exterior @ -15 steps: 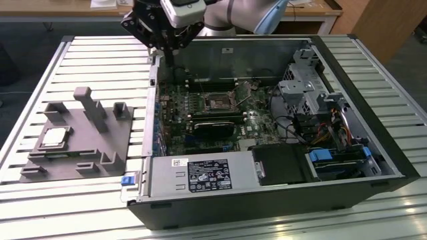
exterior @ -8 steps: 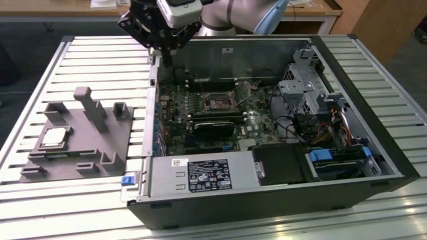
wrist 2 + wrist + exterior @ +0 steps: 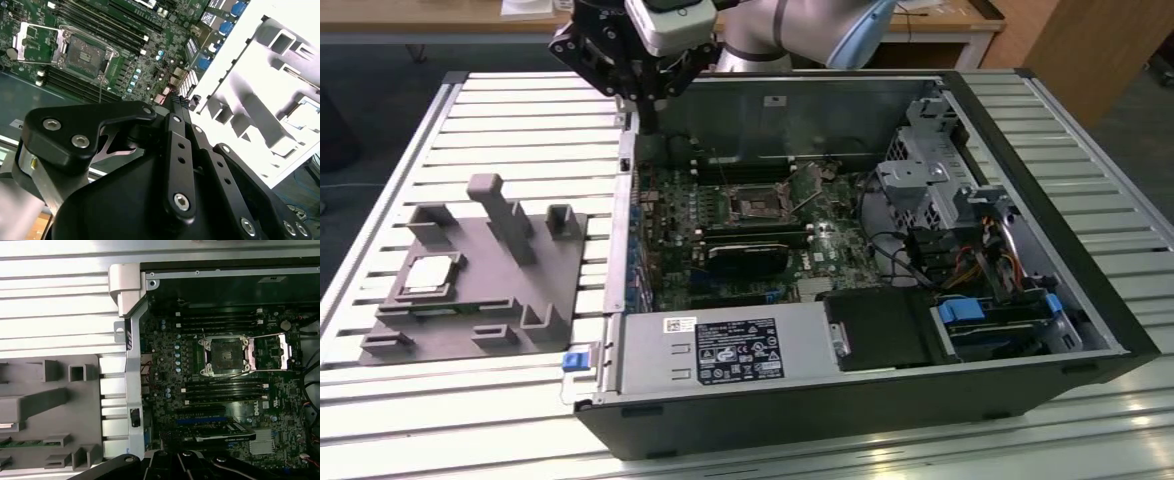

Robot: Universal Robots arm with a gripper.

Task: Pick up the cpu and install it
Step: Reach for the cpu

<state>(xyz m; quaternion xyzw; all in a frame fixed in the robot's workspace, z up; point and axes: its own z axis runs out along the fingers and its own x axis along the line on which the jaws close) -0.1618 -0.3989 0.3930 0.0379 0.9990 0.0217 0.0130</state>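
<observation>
The cpu [image 3: 430, 275], a pale silver square, lies flat in a pocket of the grey fixture block [image 3: 520, 290] at the exterior view's left, outside the computer case. In the second wrist view the cpu [image 3: 305, 114] shows as a pale square at the fixture's far side. My gripper [image 3: 648, 115] hangs shut and holds nothing, above the case's rear left corner, well away from the cpu. The motherboard socket [image 3: 758, 205] sits with its metal load plate swung open; in the first wrist view the socket [image 3: 225, 355] is bare.
The open black computer case [image 3: 1067, 330] lies on a slatted metal table [image 3: 494, 120]. Memory sticks, a power supply [image 3: 720, 350], a drive cage [image 3: 921, 180] and cables crowd around the socket. The case's left wall [image 3: 131, 375] stands between the fixture and the board.
</observation>
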